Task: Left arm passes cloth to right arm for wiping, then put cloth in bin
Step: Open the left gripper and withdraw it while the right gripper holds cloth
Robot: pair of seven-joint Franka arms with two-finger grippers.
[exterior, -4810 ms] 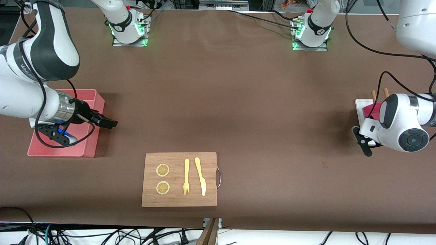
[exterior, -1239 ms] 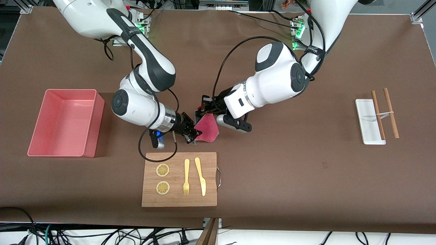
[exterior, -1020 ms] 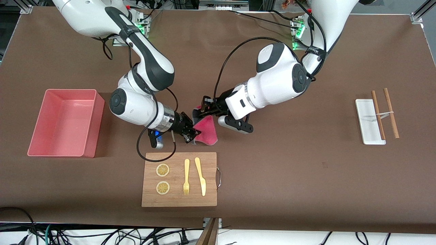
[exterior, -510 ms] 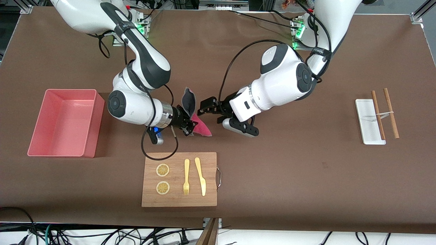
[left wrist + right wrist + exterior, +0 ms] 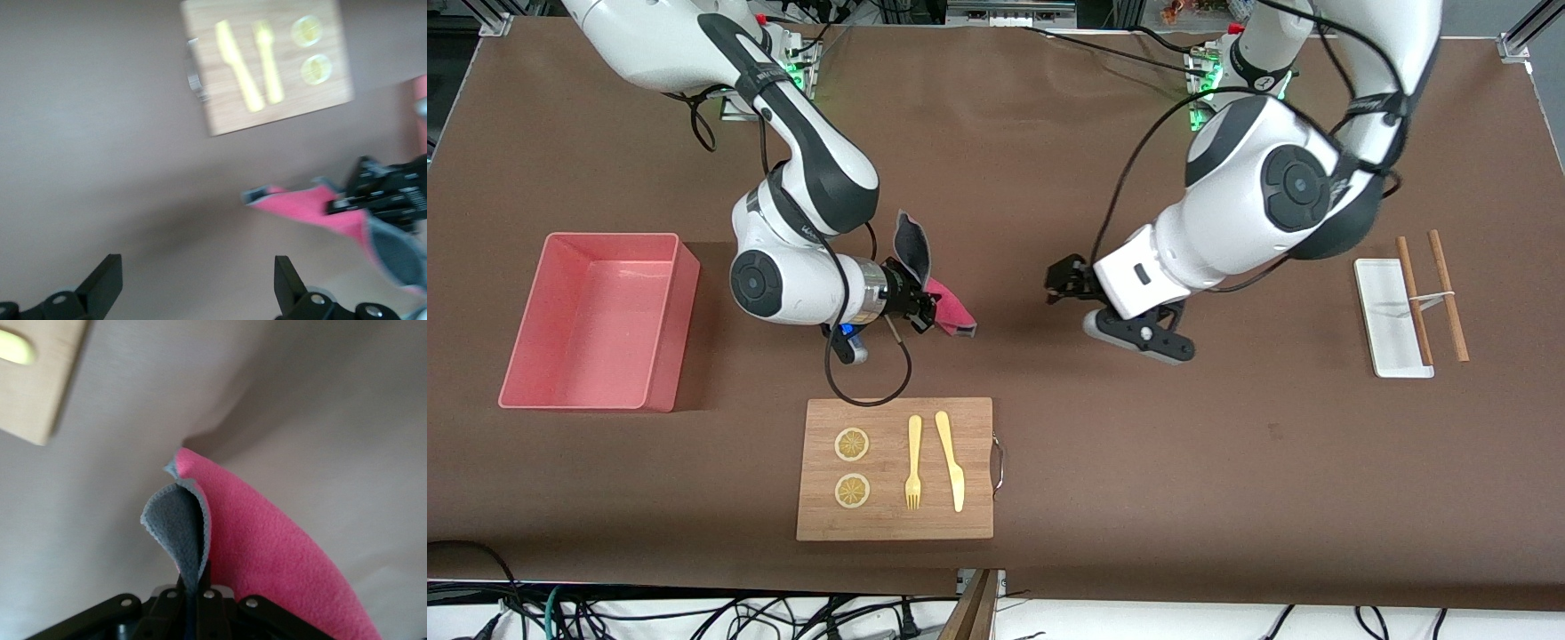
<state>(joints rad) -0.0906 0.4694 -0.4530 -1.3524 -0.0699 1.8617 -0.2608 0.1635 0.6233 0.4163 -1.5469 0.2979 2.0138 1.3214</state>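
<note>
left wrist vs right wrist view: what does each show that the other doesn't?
Only the left wrist view: the left gripper, jaws open and empty, the right gripper seen from outside, and the fork and knife on the cutting board.

Only the right wrist view: the cloth's grey underside fold running into the right gripper's jaws.

Both: the cloth held above the table, plus part of the board.

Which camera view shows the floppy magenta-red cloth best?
The right wrist view: the floppy magenta-red cloth shows large in it, grey underside folded up. The front view shows it small in the right gripper; the left wrist view shows it blurred.
</note>
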